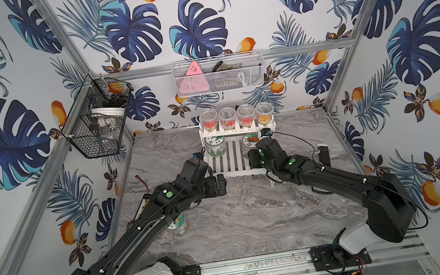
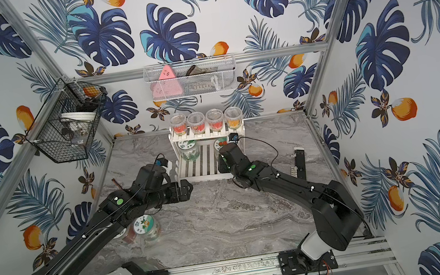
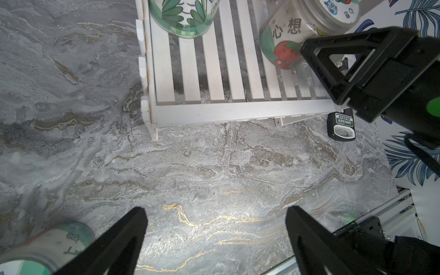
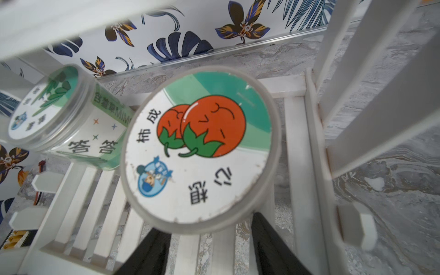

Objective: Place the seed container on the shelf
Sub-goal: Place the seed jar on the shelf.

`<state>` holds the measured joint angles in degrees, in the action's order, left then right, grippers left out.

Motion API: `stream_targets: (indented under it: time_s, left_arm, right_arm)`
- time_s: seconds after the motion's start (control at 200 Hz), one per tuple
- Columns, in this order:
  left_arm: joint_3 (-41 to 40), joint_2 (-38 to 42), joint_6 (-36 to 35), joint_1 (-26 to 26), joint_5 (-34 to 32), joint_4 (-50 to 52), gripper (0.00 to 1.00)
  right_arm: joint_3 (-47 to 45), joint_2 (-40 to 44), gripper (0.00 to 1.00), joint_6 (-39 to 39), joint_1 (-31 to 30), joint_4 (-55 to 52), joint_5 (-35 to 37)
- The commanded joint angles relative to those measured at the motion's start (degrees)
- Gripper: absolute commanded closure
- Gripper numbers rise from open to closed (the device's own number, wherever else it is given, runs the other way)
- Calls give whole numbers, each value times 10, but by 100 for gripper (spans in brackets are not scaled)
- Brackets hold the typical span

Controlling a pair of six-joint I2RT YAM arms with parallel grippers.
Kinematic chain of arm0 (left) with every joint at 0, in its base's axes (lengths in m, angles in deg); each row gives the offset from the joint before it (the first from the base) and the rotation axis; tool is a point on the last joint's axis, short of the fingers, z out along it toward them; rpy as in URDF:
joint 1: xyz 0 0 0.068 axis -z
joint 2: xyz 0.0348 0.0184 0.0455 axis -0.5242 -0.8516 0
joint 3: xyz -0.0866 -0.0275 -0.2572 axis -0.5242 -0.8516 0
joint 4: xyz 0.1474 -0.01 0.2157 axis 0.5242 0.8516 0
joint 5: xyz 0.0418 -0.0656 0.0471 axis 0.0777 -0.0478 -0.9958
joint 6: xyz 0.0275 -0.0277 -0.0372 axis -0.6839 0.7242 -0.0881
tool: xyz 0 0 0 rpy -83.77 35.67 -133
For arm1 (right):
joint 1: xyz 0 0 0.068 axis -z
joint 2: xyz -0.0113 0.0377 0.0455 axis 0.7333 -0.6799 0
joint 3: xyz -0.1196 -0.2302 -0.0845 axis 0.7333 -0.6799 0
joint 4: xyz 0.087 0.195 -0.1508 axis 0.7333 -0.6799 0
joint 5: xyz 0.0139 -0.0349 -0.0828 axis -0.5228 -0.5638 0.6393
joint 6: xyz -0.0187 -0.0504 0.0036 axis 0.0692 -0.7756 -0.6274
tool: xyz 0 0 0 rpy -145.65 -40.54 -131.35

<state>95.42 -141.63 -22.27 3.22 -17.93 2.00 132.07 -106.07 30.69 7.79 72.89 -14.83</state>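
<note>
- The grey marble table (image 1: 253,213) carried the white shelf (image 1: 228,163) at its back, a lidded jar (image 2: 145,226) and a tape measure (image 3: 341,126).
- The upper tier bore four clear cups (image 1: 227,118).
- The lower tier bore a green-leaf jar (image 1: 215,146) and a tilted tomato-lid jar (image 4: 200,150).

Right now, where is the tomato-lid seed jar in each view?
In a top view: tomato-lid jar at the lower tier of the shelf.
In a top view: same place.
Left wrist: tilted, tomato label showing.
Right wrist: lid fills the middle.
Shared landmark: green-leaf jar beside it.
</note>
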Motion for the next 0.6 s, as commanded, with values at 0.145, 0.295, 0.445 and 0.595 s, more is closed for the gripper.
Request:
stream_targets:
  time_s: [0.145,0.295,0.445,0.595]
  left_arm:
    - [0,4,-4,-1,1,-8,1]
    - [0,3,-5,-2,2,-8,1]
    - [-1,5,-5,-2,2,-7,1]
    - [-6,7,-4,-3,1,-9,1]
  right_arm:
    - [19,-21,43,27,8,33,29]
    - [42,-37,43,24,14,32,29]
    - [45,-44,43,-8,21,42,35]
    - [44,-38,43,-42,25,48,26]
